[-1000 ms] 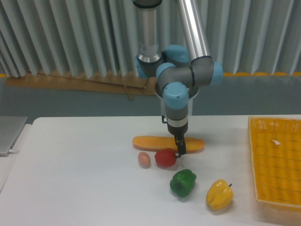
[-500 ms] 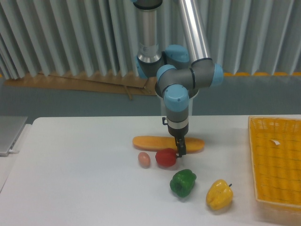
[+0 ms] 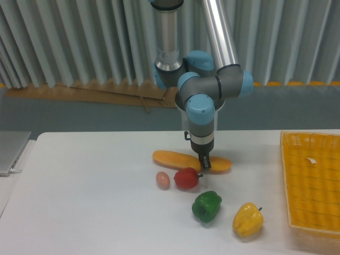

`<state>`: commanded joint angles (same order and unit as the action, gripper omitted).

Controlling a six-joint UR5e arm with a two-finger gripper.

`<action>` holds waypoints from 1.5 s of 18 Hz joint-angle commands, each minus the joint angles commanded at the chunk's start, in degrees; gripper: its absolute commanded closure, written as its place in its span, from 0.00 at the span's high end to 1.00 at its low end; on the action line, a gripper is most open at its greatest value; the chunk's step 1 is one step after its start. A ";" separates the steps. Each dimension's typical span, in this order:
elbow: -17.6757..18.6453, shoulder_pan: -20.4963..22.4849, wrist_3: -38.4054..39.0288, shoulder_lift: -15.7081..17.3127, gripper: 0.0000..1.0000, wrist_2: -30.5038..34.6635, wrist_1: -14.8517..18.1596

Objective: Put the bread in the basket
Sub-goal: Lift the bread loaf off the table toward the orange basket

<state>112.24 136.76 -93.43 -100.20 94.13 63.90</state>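
Corrugated grey sheeting fills the back of my view, with a strip of brown cardboard (image 3: pixel 106 94) lying along its foot and a grey floor band below it. Under that, the white tabletop (image 3: pixel 85 212) takes up the lower half of the frame.

On the right edge sits the basket (image 3: pixel 313 183), bright yellow-orange weave, low-walled, a small white tag inside it, nothing else in it that I can see. My arm comes down from the top centre, and the gripper (image 3: pixel 205 162) sits right on the bread (image 3: pixel 175 159), roughly two thirds of the way along it toward the right. The loaf lies mid-frame, its left end looking slightly raised and tilted. The fingers appear pinched narrow on the loaf, so I judge that I have it, though the far finger is hidden from me.

Just below the bread are a red pepper (image 3: pixel 186 178) and a small tan egg (image 3: pixel 163 180); lower still a green pepper (image 3: pixel 206 206) and a yellow pepper (image 3: pixel 248 219).

I read this as the grasp-and-lift step. Next I need a clean lift clear of the red pepper, then a carry to the right, well across to the basket. The off-centre hold may let the loaf swing or droop.
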 joint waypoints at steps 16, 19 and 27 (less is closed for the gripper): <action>-7.03 7.38 0.00 2.90 0.36 -3.68 4.48; -8.08 8.09 0.00 4.13 0.36 -4.31 6.93; -12.39 10.98 -0.09 7.03 0.36 -5.27 15.55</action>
<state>99.85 147.74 -93.51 -93.17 88.86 79.45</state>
